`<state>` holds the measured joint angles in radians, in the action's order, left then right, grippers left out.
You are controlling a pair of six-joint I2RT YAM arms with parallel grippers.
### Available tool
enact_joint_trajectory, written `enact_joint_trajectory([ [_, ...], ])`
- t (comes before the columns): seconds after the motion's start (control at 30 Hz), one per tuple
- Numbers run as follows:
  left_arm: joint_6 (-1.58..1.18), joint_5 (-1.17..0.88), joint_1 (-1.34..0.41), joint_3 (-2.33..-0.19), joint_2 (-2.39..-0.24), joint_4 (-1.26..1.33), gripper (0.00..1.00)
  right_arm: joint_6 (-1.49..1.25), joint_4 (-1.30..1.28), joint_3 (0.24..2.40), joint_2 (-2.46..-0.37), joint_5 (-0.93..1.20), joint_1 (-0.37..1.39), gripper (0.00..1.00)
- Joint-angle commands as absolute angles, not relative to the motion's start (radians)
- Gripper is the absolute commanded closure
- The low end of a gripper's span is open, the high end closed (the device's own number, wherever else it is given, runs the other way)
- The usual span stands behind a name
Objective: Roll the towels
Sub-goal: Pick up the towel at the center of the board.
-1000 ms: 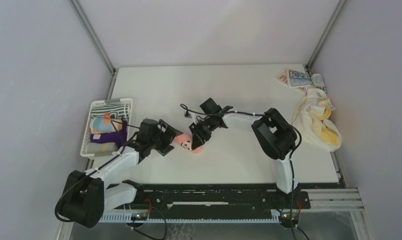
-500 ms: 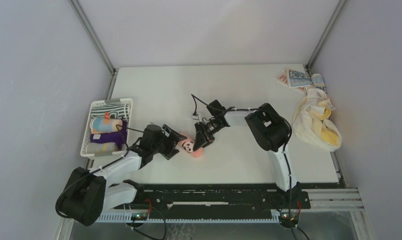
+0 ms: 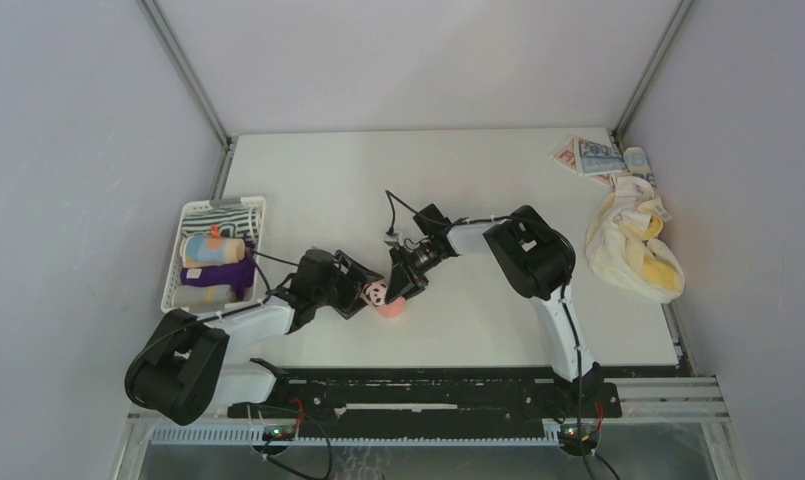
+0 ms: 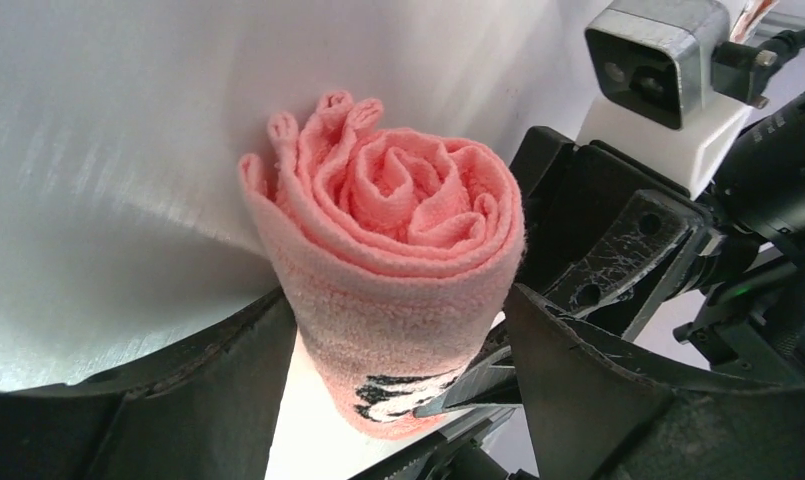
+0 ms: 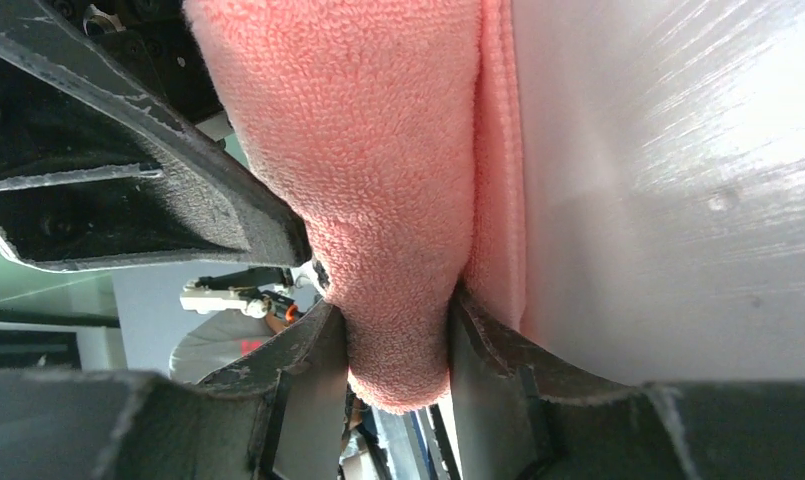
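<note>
While right gripper (image 5: 398,340) clamps the pink towel (image 4: 398,250) | left gripper (image 4: 398,345) straddles it, hold unclear | we risk unrolling if that clamp slips.

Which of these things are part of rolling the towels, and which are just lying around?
Part of the job: salmon-pink rolled towel, rolled towels at left, cream-yellow towel, blue-printed towel.
Also part of the job: white slotted basket holding those rolls.
</note>
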<state>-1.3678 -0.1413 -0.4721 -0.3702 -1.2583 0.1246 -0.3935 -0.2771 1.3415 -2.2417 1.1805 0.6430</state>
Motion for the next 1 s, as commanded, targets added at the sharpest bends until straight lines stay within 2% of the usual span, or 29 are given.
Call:
enact_joint_trajectory([
  [0.0,-1.378,-0.117,-0.500,-0.378,-1.288,0.157,0.20,-0.425,-0.223,1.323,-2.321,1.112,0.637,0.62],
  [0.47,-1.370,-0.100,-0.520,-0.359,-1.374,0.156,0.27,-0.495,-0.149,1.316,-2.362,1.126,0.599,0.61],
  [0.63,-1.387,-0.112,-0.521,-0.365,-1.467,0.156,0.34,-0.481,-0.167,1.321,-2.347,1.115,0.601,0.57],
  [0.73,-1.408,-0.128,-0.522,-0.359,-1.524,0.166,0.42,-0.458,-0.187,1.320,-2.316,1.091,0.604,0.52],
  [0.97,-1.453,-0.146,-0.520,-0.333,-1.555,0.203,0.58,-0.362,-0.265,1.268,-2.118,0.962,0.584,0.41],
])
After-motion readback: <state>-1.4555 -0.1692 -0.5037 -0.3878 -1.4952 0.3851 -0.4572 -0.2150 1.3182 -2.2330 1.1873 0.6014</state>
